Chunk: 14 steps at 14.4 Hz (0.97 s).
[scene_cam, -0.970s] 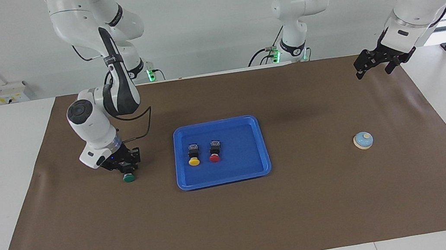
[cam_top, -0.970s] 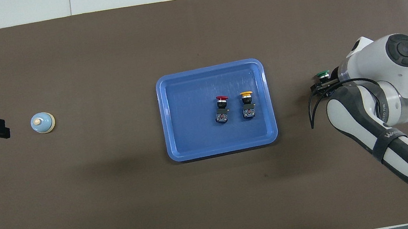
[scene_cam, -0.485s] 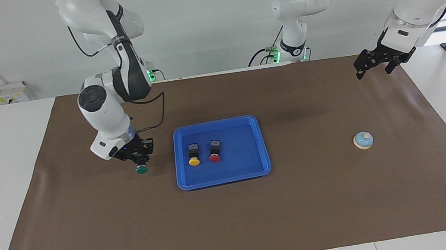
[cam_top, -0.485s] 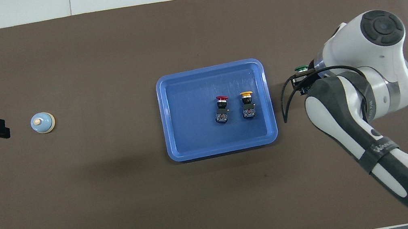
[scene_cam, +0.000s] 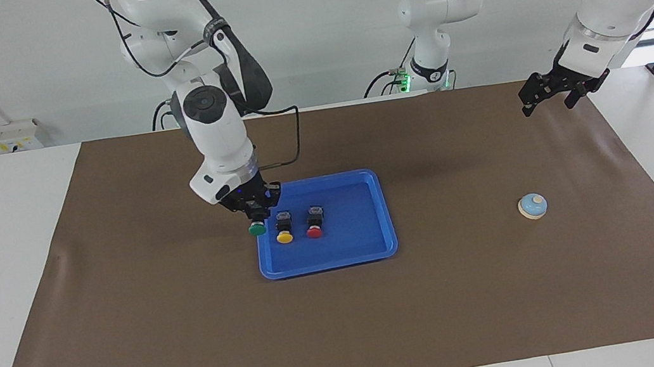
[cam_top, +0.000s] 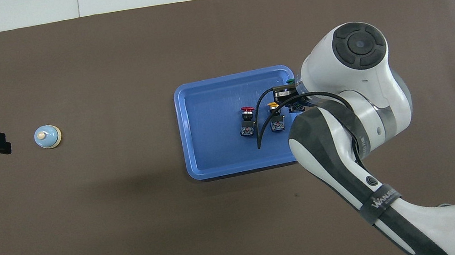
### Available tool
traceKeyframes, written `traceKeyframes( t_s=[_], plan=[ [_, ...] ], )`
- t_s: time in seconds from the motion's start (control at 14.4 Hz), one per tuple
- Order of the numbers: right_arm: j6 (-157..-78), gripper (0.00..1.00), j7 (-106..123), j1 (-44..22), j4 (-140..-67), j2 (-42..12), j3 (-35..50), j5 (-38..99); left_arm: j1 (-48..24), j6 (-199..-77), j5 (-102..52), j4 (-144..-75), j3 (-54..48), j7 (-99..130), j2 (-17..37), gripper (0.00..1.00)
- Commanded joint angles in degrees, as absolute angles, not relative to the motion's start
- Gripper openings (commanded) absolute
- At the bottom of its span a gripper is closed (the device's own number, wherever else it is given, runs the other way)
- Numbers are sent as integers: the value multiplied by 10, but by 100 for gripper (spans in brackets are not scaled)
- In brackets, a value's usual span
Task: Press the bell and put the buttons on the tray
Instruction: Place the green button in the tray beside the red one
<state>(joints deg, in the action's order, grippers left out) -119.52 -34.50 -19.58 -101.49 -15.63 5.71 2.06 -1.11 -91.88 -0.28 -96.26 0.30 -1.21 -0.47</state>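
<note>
1. Facing view: the right pincer hangs over the tray at its edge toward the right arm's end of the tabletop, clamped on the green button, cap pointing away from the robots and clear of the tray floor
2. The yellow button and red button lie side by side in the tray, yellow just beside the green one
3. The left pincer waits in the air, jaws wide, over the brown mat at the left arm's end; the bell sits on the mat there, farther from the robots, well apart from the tray
4. Overhead view: the right arm covers the tray's end; only a sliver of the green button shows past the wrist
5. The red button and yellow button lie in the tray, caps pointing away from the robots
6. The bell stands near the left pincer
</note>
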Motion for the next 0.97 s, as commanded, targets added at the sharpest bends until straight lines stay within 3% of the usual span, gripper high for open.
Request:
traceKeyframes(
  t_s=[0.0, 0.28, 0.62, 0.69, 0.76, 0.9],
  plan=[
    [-1187, 0, -426, -243, -932, -224, 56, 37, -11, -918, -4, -972, 4, -14, -17, 100],
    [-1201, 0, -492, -300, -882, -293, 56, 36, -11, -918, -4, -972, 4, -14, -17, 100],
    [-1265, 0, -501, -308, -947, -292, 56, 37, -11, -918, -4, -972, 4, -14, -17, 100],
    [-1270, 32, -501, -308, -955, -292, 56, 36, -11, -918, -4, -972, 4, -14, -17, 100],
    [-1268, 96, -502, -308, -959, -292, 56, 36, -11, -918, -4, -972, 4, -14, -16, 100],
    [-1255, 100, -503, -314, -950, -292, 56, 37, -11, -918, -4, -972, 4, -14, -17, 100]
  ],
)
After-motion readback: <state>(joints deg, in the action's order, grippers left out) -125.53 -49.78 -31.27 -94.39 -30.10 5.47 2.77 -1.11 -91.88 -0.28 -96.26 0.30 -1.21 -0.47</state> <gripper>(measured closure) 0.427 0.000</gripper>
